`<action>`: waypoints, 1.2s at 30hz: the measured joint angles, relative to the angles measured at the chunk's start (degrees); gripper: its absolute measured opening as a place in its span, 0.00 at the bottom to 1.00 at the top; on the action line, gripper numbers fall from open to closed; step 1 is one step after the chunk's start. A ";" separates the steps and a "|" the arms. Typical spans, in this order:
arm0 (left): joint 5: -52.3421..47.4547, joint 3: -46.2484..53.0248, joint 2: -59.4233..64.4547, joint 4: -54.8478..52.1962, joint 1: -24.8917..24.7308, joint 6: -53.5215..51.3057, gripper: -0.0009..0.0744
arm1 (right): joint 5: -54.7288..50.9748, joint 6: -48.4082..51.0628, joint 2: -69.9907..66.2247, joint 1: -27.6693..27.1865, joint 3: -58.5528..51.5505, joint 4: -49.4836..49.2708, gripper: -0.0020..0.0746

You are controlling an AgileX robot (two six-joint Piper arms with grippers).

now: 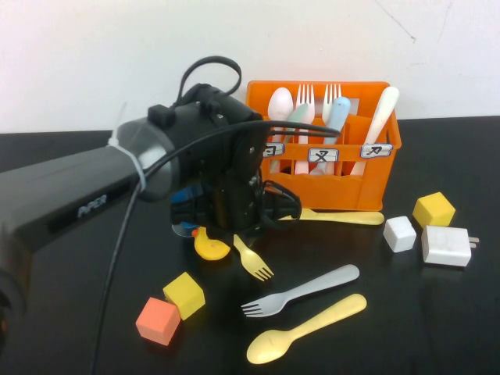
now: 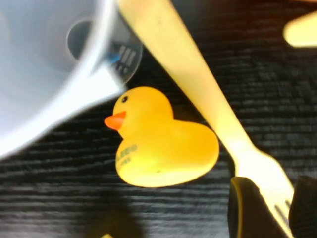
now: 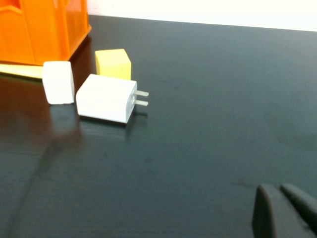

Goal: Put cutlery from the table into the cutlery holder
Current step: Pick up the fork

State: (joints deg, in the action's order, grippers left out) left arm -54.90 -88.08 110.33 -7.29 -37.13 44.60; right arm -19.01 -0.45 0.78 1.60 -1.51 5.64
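Observation:
The orange cutlery holder point(image 1: 344, 187) stands at the back with several pieces upright in it. On the black table point(image 1: 437, 328) lie a yellow fork point(image 1: 254, 258), a pale grey fork point(image 1: 301, 291), a yellow spoon point(image 1: 305, 328) and a yellow knife point(image 1: 344, 216) in front of the holder. My left gripper point(image 2: 275, 213) hangs over the yellow fork point(image 2: 198, 94), open, its fingers well above the tine end. In the high view the wrist point(image 1: 234, 180) hides the fingers. My right gripper point(image 3: 285, 208) is shut and empty above bare table, out of the high view.
A yellow rubber duck point(image 1: 211, 246) and a blue cup point(image 1: 187, 215) lie under my left wrist beside the fork. Yellow point(image 1: 184, 294) and orange point(image 1: 158, 320) cubes sit front left. A white cube point(image 1: 400, 233), yellow cube point(image 1: 433, 209) and white charger point(image 1: 447, 245) sit right of the holder.

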 joint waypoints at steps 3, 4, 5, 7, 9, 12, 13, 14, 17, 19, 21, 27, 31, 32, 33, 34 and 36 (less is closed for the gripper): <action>0.48 -1.00 1.31 -0.39 0.00 6.37 0.25 | 0.00 0.00 0.00 0.00 0.00 0.00 0.02; 0.59 -1.45 1.64 -0.62 0.00 8.34 0.25 | 0.00 0.00 0.00 0.00 0.00 0.00 0.02; 0.71 -1.87 1.97 -0.63 0.00 9.62 0.25 | 0.00 0.00 0.00 0.00 0.00 0.00 0.02; 0.81 -2.87 2.66 -0.72 0.00 11.83 0.25 | 0.00 0.00 0.00 0.00 0.00 0.00 0.02; 0.89 -3.29 3.27 -0.72 0.00 13.63 0.25 | 0.00 0.00 0.00 0.00 0.00 0.00 0.02; 0.89 -3.39 3.82 -0.84 0.00 15.70 0.25 | 0.00 0.00 0.00 0.00 0.00 0.00 0.02; 0.75 -3.39 4.07 -0.95 0.00 16.18 0.25 | 0.00 0.00 0.00 0.00 0.00 0.00 0.02; 0.65 -3.39 4.25 -0.95 0.00 16.62 0.25 | 0.00 0.00 0.00 0.00 0.00 0.00 0.02; -0.05 -3.39 4.38 -0.85 0.11 18.11 0.25 | 0.00 0.00 0.00 0.00 0.00 0.00 0.02; -0.62 -3.39 4.42 -1.09 0.21 18.93 0.25 | 0.00 0.00 0.00 0.00 0.00 0.00 0.02; -0.97 -3.52 4.66 -1.06 0.58 19.00 0.25 | 0.00 0.00 0.00 0.00 0.00 0.00 0.02; -1.10 -3.54 6.19 -1.34 1.43 20.61 0.26 | 0.00 0.00 0.00 0.00 0.00 0.00 0.02; -0.84 -3.87 6.90 -1.56 1.43 21.05 0.27 | 0.00 0.00 0.00 0.00 0.00 0.00 0.02; -0.72 -3.98 7.14 -1.72 1.43 21.03 0.27 | 0.00 0.00 0.00 0.00 0.00 0.00 0.02; -0.63 -4.11 7.25 -1.68 1.43 21.08 0.27 | 0.00 0.00 0.00 0.00 0.00 0.00 0.02; -0.63 -4.21 7.36 -1.68 1.43 21.08 0.27 | 0.00 0.00 0.00 0.00 0.00 0.00 0.02; -0.50 -4.43 7.60 -1.95 1.43 21.08 0.27 | 0.00 0.00 0.00 0.00 0.00 0.00 0.02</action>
State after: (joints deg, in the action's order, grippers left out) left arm -55.39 -92.51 117.93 -9.24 -35.70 65.68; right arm -19.01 -0.45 0.78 1.60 -1.51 5.64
